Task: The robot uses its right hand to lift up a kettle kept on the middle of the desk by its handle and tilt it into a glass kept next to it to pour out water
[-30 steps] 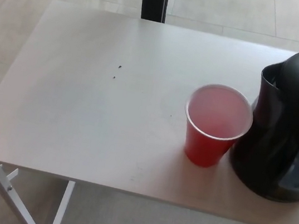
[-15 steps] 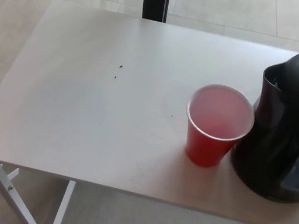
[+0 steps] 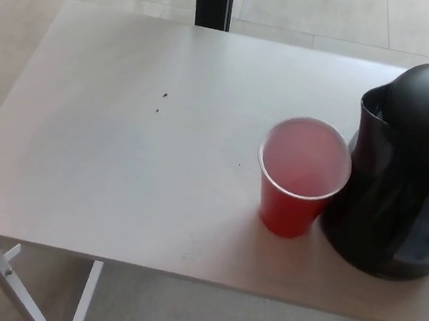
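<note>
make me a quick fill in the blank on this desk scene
1. The cup beside the kettle is coloured ____.
2. The kettle stands to the cup's ____ in the picture.
3. The number of robot hands in view is ____.
4. The cup stands ____, not tipped.

Missing words: red; right; zero; upright

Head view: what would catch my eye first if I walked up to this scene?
A bright red plastic cup stands upright toward the right of the pale desk, its mouth open. Right beside it, at the desk's right edge, looms a large glossy black kettle, spout toward the cup. No robot hand shows.
</note>
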